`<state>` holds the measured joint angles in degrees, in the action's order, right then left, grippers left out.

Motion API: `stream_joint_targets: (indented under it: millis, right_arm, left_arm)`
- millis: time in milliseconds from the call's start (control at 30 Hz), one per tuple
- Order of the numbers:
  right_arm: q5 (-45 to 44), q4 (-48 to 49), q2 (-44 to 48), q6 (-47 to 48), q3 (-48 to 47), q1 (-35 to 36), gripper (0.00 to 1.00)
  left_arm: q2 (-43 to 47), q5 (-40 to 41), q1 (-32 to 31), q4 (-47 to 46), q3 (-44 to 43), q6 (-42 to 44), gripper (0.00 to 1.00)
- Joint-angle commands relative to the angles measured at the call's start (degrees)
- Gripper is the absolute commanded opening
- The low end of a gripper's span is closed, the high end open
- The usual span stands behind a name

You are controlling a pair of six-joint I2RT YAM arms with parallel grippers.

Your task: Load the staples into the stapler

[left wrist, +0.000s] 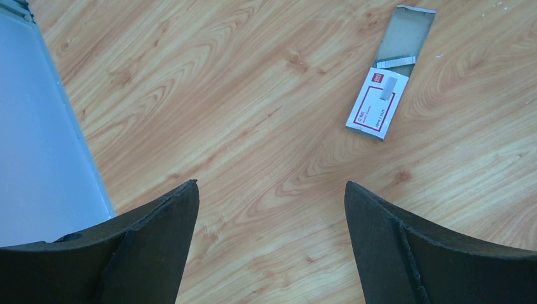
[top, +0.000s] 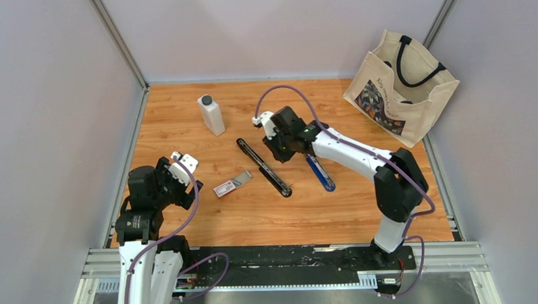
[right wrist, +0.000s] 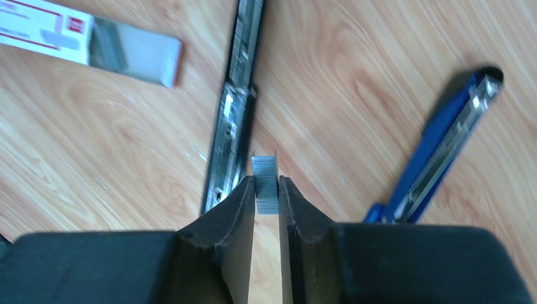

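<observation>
- White-and-red staples box (left wrist: 378, 102) lies flat, its grey tray (left wrist: 405, 35) slid out.
- right gripper (right wrist: 266, 182) pinches a silvery staple strip (right wrist: 265, 166) beside the opened stapler (right wrist: 231, 120).
- left gripper (left wrist: 269, 185) gapes wide.

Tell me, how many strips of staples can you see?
2: a strip pinched in the right gripper, another strip in the slid-out tray. More may hide inside the box.
</observation>
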<state>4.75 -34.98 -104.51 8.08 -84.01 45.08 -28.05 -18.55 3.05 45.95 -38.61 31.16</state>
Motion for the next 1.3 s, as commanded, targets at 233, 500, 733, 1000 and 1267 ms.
stream_joint_targets:
  millis: [233, 500, 733, 1000, 1267]
  right_arm:
    - [3.42, 15.02, 13.89, -7.8, 21.07, -2.37, 0.22]
    - [4.65, 19.07, 12.93, -14.93, 22.13, -2.1, 0.21]
    - [2.72, 19.95, 10.99, -17.13, 22.66, -0.08, 0.22]
    - [-0.18, 19.86, 10.55, -18.53, 23.8, 1.77, 0.22]
    - [-1.41, 20.48, 11.17, -19.33, 25.38, 1.77, 0.21]
  left_arm:
    - [-0.16, 0.17, 0.38, -2.01, 0.64, -0.57, 0.92]
    - [-0.42, 0.88, 0.47, -2.45, 0.9, -0.48, 0.92]
    - [-0.42, 0.88, 0.38, -2.45, 0.91, -0.48, 0.92]
    - [-0.34, 0.88, 0.38, -2.54, 0.99, -0.57, 0.92]
    - [-0.16, 1.05, 0.47, -2.54, 0.9, -0.48, 0.92]
